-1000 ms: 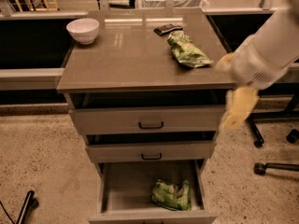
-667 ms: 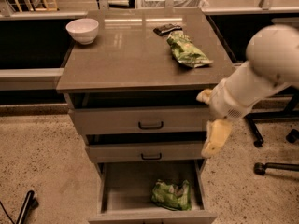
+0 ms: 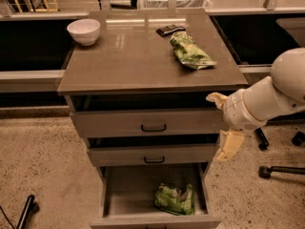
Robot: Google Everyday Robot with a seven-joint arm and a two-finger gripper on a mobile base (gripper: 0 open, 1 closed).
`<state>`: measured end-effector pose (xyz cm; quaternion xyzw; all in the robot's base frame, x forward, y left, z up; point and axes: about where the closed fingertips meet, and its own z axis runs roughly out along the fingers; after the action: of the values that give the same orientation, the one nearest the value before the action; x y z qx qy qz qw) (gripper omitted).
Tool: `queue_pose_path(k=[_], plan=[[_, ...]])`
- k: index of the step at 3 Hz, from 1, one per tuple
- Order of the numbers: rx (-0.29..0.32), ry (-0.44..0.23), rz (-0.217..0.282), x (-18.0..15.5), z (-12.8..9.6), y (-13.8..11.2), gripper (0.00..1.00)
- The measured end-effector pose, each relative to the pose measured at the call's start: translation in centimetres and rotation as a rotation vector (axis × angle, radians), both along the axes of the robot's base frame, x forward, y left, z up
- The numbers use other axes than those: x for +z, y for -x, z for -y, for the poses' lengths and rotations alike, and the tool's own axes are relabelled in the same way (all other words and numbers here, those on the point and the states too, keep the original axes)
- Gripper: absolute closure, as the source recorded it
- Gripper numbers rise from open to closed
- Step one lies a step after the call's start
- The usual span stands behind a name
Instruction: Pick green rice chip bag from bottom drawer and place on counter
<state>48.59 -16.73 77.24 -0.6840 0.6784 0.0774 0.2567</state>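
The green rice chip bag (image 3: 175, 198) lies crumpled at the front right of the bottom drawer (image 3: 128, 190), which is pulled out. The counter (image 3: 128, 56) is the glossy grey-brown cabinet top above it. My gripper (image 3: 221, 123) hangs at the cabinet's right side, level with the top and middle drawers. It is above and to the right of the bag and not touching it. Its two cream fingers (image 3: 229, 146) stand apart with nothing between them.
A longer, flatter green bag (image 3: 190, 53) and a small black item (image 3: 170, 30) lie at the counter's back right, and a white bowl (image 3: 84, 31) at its back left. The two upper drawers (image 3: 152, 127) are slightly ajar. Chair wheels (image 3: 281, 170) stand on the floor to the right.
My arm has dropped from the counter's right edge down to the side of the drawers. The bag and drawers have not moved.
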Motion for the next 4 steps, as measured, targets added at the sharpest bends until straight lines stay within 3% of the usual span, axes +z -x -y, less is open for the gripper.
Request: queue_pose_path(k=[1, 3, 4], plan=[[-0.009, -0.012, -0.011, -3.0, -0.3, -0.3, 0.0], [0.087, -0.04, 0.042, -13.8, -2.0, -1.2, 0.0], [0.096, -0.044, 0.041, -14.5, -2.1, -1.2, 0.0]])
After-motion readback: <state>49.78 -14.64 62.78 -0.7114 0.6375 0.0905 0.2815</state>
